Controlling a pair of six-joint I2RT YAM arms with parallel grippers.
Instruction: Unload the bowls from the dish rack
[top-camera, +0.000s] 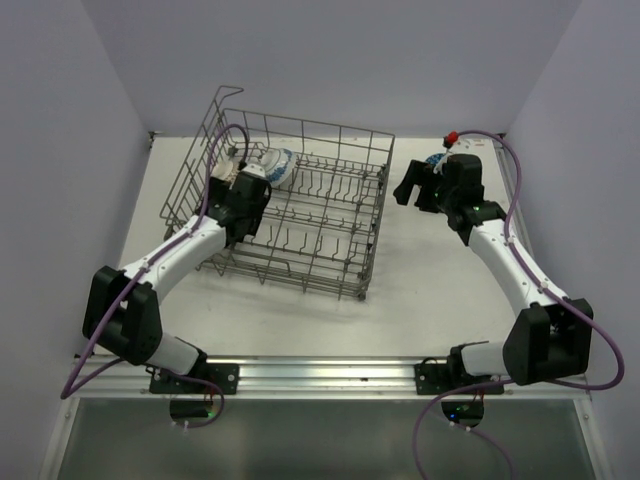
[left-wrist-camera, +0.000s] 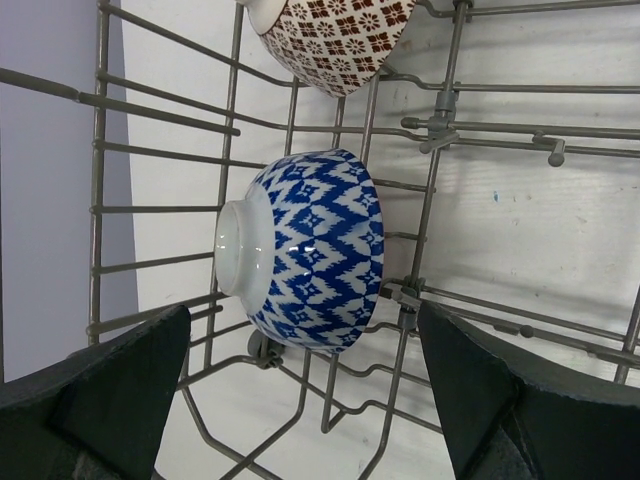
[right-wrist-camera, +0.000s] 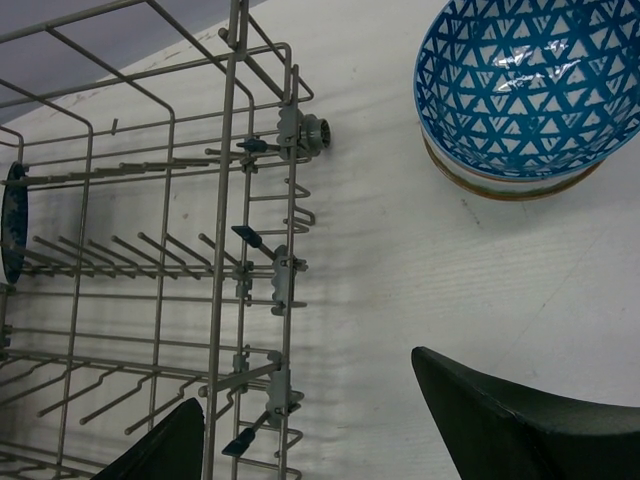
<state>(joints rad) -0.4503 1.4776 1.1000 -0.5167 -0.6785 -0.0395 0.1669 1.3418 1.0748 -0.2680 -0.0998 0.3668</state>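
Observation:
The grey wire dish rack (top-camera: 330, 215) stands left of centre. My left gripper (top-camera: 250, 183) is inside its back left part, open and empty. In the left wrist view a blue-and-white patterned bowl (left-wrist-camera: 300, 250) stands on its edge between the tines, just ahead of my open left gripper (left-wrist-camera: 310, 400). A red patterned bowl (left-wrist-camera: 335, 35) stands behind it. My right gripper (top-camera: 418, 188) is open and empty over the table, right of the rack. A blue triangle-patterned bowl (right-wrist-camera: 525, 85) sits on the table stacked on another bowl, ahead of my right gripper (right-wrist-camera: 330, 440).
The rack's right wall (right-wrist-camera: 285, 250) with its clips runs close to my right gripper's left finger. The raised wire handle (top-camera: 222, 100) stands at the rack's back left corner. The stacked bowls (top-camera: 437, 160) sit near the back wall, partly hidden by the right arm.

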